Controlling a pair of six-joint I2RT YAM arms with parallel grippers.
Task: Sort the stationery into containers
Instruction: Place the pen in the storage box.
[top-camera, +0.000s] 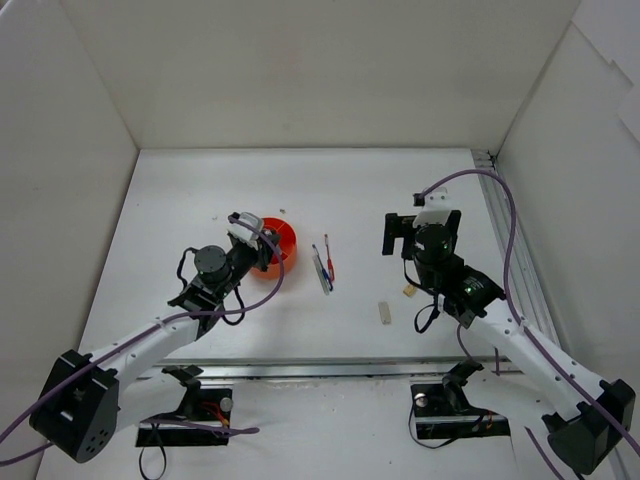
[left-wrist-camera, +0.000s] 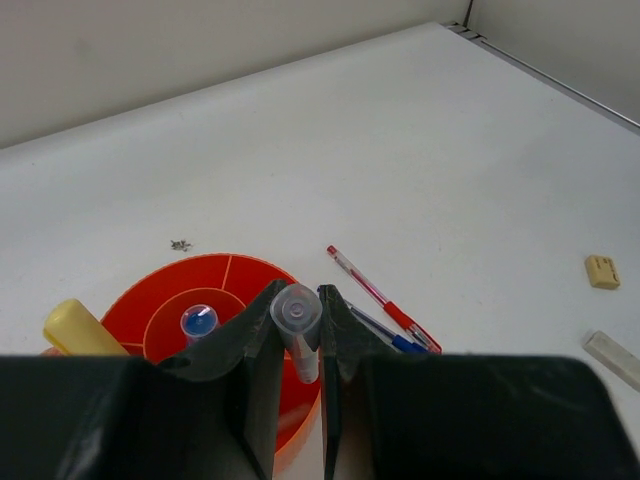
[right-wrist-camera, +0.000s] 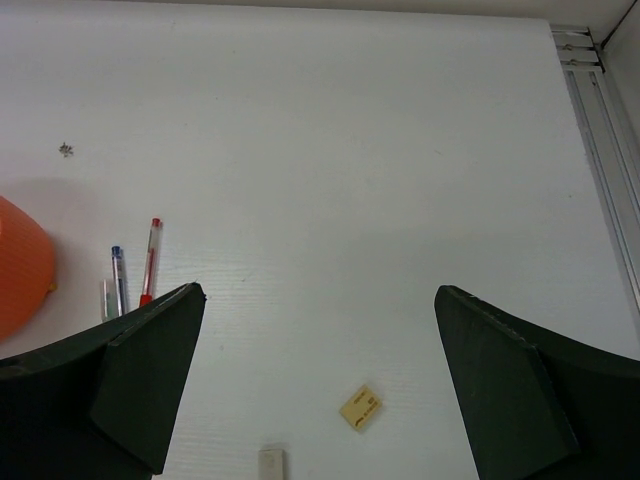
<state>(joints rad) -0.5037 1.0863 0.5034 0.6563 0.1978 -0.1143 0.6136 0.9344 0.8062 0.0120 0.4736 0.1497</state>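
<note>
One grey pen (left-wrist-camera: 298, 318) is clamped in the left gripper (left-wrist-camera: 300, 292), at the lower centre of the left wrist view, right at the rim of the orange bowl (left-wrist-camera: 225, 272). I judge the step is the drop: the pen needs a free compartment under it before release. The right gripper (right-wrist-camera: 320, 292) stands wide apart, empty. The beige eraser (right-wrist-camera: 360, 408) has a print too small to read.

White arms (top-camera: 150, 345) with black joints (top-camera: 210, 263) and purple cables (top-camera: 511, 232).
</note>
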